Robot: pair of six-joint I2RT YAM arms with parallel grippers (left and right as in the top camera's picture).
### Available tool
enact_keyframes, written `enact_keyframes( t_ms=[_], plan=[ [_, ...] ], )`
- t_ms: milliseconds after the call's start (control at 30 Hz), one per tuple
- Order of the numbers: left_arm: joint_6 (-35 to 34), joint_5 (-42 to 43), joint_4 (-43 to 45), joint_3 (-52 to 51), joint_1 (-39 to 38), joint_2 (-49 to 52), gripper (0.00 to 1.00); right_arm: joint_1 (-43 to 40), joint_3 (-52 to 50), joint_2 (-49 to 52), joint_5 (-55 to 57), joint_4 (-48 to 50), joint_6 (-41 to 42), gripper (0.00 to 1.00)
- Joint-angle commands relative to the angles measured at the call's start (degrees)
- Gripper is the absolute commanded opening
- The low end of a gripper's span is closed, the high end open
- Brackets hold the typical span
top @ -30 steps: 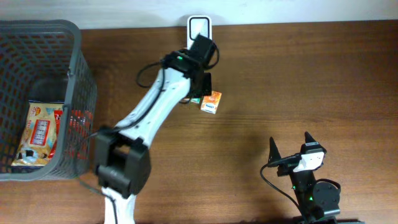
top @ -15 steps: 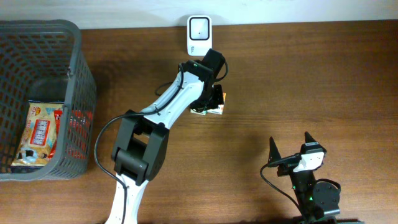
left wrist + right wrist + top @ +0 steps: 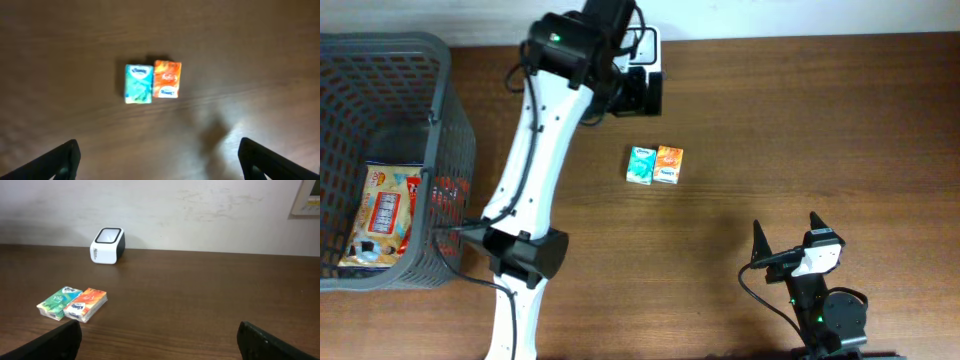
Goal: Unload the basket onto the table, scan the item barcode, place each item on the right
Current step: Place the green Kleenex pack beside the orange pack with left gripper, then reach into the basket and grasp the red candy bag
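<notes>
Tissue packs point(image 3: 655, 164) are lying mid-frame, just below the left gripper point(image 3: 642, 92), nearer it than the right gripper point(image 3: 786, 232); both are gaping, empty.

**Overhead:** looks straight down on the whole table point(image 3: 820, 120). **Left wrist:** high, facing down; the tissue packs point(image 3: 152, 82) lie ahead, between its fingertips point(image 3: 65, 157). **Right wrist:** low, near-level; the same packs lie ahead-left of its fingers point(image 3: 60, 340), with the scanner point(image 3: 107, 245) beyond.
</notes>
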Motion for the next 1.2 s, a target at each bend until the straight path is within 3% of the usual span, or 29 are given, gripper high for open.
enact_keyframes(
  t_ms=[0, 200, 433, 533, 633, 900, 1033, 1167],
  plan=[
    [5.01, -0.61, -0.44, 2.38, 4.79, -2.29, 0.99, -0.33, -0.42, -0.37, -0.09, -0.17, 0.04, 0.98],
    [4.81, 0.46, -0.44, 2.36, 20.52, -12.83, 0.99, -0.33, -0.42, -0.37, -0.09, -0.17, 0.04, 0.98],
    [3.93, -10.34, -0.44, 2.12, 39.28, -18.36, 0.99, -0.33, -0.42, -0.37, -0.11, -0.17, 0.04, 0.98],
    [3.93, -16.90, -0.44, -2.89, 45.53, -18.36, 0.99, -0.33, -0.42, -0.37, -0.11, -0.17, 0.04, 0.98],
    [3.93, -17.27, 0.55, -14.53, 49.77, -18.14, 0.99, -0.33, -0.42, -0.37, -0.11, -0.17, 0.04, 0.98],
    [4.00, -15.37, 21.09, -52.39, 52.98, -18.12, 0.99, -0.33, -0.42, -0.37, -0.09, -0.17, 0.07, 0.98],
    [6.49, -10.27, 29.44, -63.87, 53.40, -18.10, 1.00, -0.33, -0.42, -0.37, -0.11, -0.17, 0.04, 0.98],
    [6.56, -10.23, 34.60, -69.66, 53.40, -18.10, 0.93, -0.33, -0.42, -0.37, -0.09, -0.17, 0.04, 0.98]
  ],
)
